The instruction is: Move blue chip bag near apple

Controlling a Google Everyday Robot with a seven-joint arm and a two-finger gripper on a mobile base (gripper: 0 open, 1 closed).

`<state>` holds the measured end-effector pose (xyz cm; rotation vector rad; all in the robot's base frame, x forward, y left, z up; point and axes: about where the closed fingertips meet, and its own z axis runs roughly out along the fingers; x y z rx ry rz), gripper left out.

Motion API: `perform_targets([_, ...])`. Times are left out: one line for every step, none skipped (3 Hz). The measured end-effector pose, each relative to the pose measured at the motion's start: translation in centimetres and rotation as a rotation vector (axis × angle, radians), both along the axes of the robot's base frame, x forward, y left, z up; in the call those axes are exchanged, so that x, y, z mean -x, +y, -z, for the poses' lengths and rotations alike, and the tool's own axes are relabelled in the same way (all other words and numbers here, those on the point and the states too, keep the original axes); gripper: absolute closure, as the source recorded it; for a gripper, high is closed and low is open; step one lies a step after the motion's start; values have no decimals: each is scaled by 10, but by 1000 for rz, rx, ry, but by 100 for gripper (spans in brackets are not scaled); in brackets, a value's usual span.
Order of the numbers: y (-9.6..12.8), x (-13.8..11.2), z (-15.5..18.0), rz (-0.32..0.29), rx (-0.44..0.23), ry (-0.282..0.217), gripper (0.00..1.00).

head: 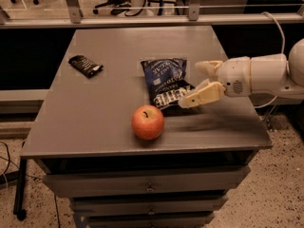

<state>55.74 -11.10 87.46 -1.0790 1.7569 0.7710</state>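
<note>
The blue chip bag [165, 80] lies flat on the grey table [104, 113], its white lettering facing the front. The red-orange apple [147, 122] stands just in front of the bag's lower left corner, a small gap from it. My gripper [191, 83] reaches in from the right at the bag's right edge. It is open, with one finger [203, 94] by the bag's lower right corner and the other [207, 66] further back. It holds nothing.
A small flat black wrapper [85, 65] lies at the table's back left. The table has drawers below its front edge [142, 151]. Office chairs and a rail stand behind the table. My white arm [259, 75] spans the right side.
</note>
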Motion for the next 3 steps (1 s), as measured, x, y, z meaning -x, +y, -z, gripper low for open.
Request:
perform_targets([-44, -24, -10, 93, 73, -100, 0])
perform_targets([-99, -45, -33, 204, 133, -224, 0])
perform_targets([-103, -49, -40, 216, 136, -247, 0])
